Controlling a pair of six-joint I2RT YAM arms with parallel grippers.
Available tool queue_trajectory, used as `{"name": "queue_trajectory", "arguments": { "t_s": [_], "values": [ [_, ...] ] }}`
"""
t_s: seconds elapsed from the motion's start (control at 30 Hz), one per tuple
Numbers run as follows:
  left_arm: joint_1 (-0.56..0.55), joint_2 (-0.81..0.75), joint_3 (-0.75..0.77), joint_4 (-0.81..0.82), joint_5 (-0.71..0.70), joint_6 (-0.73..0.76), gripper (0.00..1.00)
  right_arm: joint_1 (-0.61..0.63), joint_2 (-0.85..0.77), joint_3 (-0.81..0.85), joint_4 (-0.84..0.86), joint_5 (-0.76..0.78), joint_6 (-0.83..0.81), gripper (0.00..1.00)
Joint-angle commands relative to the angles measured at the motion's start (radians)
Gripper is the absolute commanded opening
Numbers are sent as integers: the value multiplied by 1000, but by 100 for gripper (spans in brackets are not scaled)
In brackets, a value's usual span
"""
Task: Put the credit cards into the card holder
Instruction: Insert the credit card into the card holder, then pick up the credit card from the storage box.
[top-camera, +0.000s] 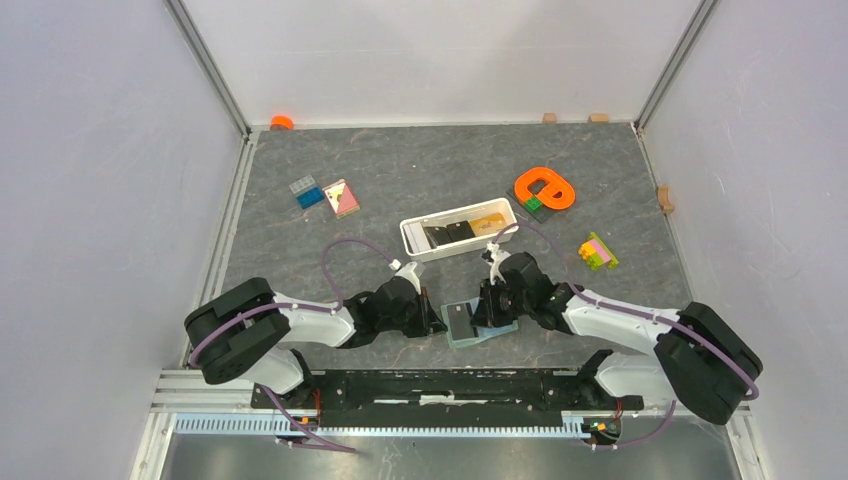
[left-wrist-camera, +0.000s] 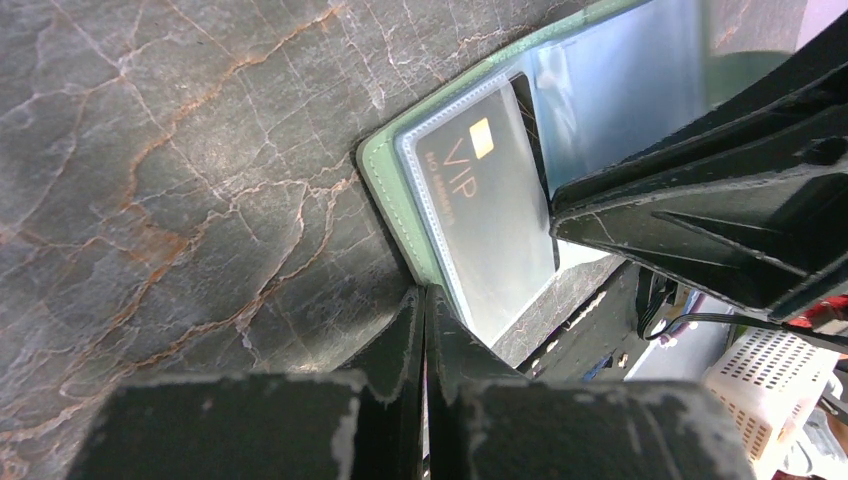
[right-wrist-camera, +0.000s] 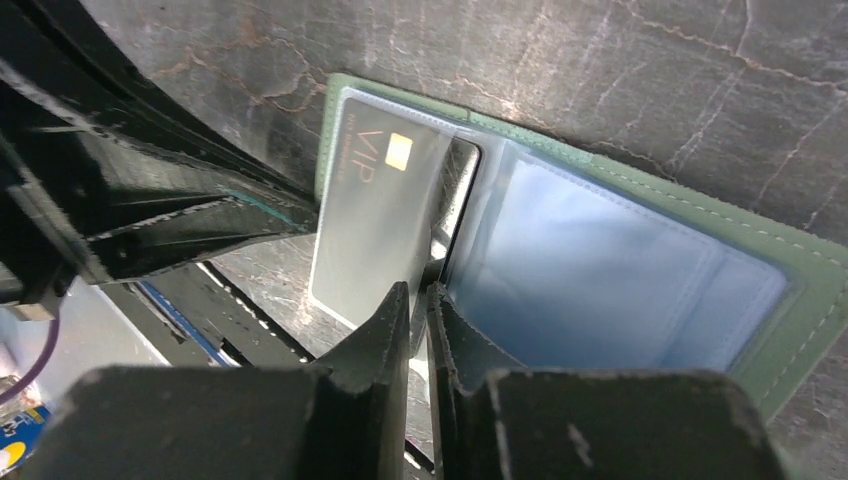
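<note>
The green card holder (top-camera: 497, 330) (left-wrist-camera: 385, 180) (right-wrist-camera: 800, 290) lies open near the table's front edge, pale blue inside up. A black "VIP" credit card (top-camera: 460, 320) (left-wrist-camera: 490, 220) (right-wrist-camera: 365, 220) sits mostly inside its left clear sleeve, with a bare black strip left by the spine. My right gripper (top-camera: 488, 305) (right-wrist-camera: 421, 292) is nearly closed on that bare edge. My left gripper (top-camera: 437, 318) (left-wrist-camera: 424, 292) is shut on the holder's green left border. More credit cards, black (top-camera: 447, 233) and tan (top-camera: 490, 218), lie in the white tray (top-camera: 410, 235).
An orange plastic piece (top-camera: 545, 188) lies behind the tray. Coloured bricks (top-camera: 597, 250) are at the right, blue bricks (top-camera: 306, 191) and a pink-yellow block (top-camera: 342, 198) at the left. The black base rail (top-camera: 450, 385) runs just in front of the holder.
</note>
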Motion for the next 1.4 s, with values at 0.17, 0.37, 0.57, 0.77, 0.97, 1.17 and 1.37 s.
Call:
{"name": "queue_trajectory", "arguments": {
  "t_s": [0.17,0.37,0.57,0.77,0.97,1.17,1.37],
  "values": [
    [-1,-9,23,-33,-29,28,4,20,-90,31,119,5,87,20],
    [8,-68,33,-97,-47,65,22,20,-103,74,-12,116,2,33],
    [32,-174,63,-248,-68,122,45,20,-157,144,-105,252,-138,58],
    [129,-358,168,-565,-79,249,93,18,-214,226,-124,440,-266,83],
    [363,-427,380,-867,65,473,100,19,-61,427,-167,459,-410,88],
    [556,-392,576,-1059,80,690,100,19,165,619,-177,382,-472,79],
    [580,-408,542,-1027,-131,771,100,16,354,762,-143,255,-459,82]
  ]
}}
